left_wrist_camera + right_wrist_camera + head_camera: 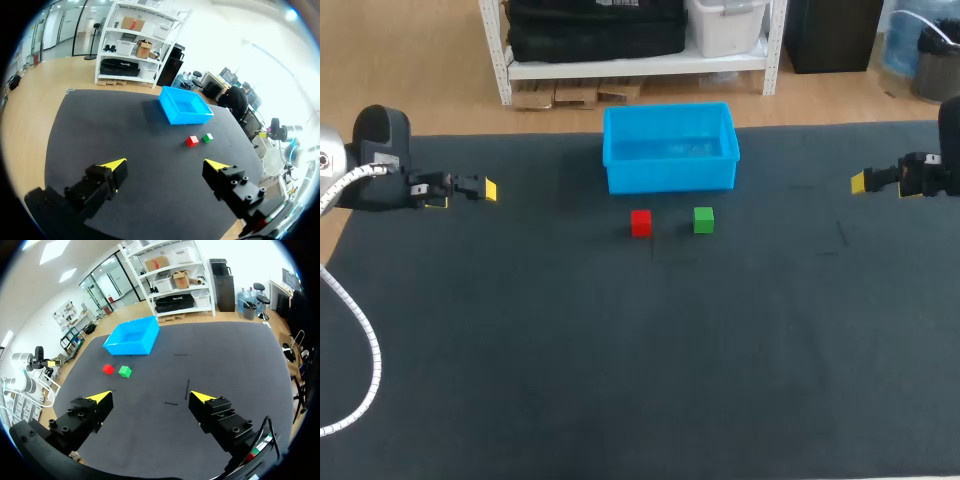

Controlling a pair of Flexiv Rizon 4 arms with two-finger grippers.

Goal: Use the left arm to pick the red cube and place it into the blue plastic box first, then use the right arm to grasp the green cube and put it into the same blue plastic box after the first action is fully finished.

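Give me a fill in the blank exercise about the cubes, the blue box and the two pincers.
1. The blue plastic box is ____, with the red cube and the green cube on the table in front of it.
2. The left pincer and the right pincer are both ____ and hold nothing.
3. Of the two cubes, the ____ one lies nearer the left pincer.
Missing words: empty, open, red.

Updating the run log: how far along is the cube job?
Done: nothing; the small red cube and small green cube sit on the table before the blue plastic box. In hand: nothing; left gripper and right gripper open. Remaining: both placements, red first.
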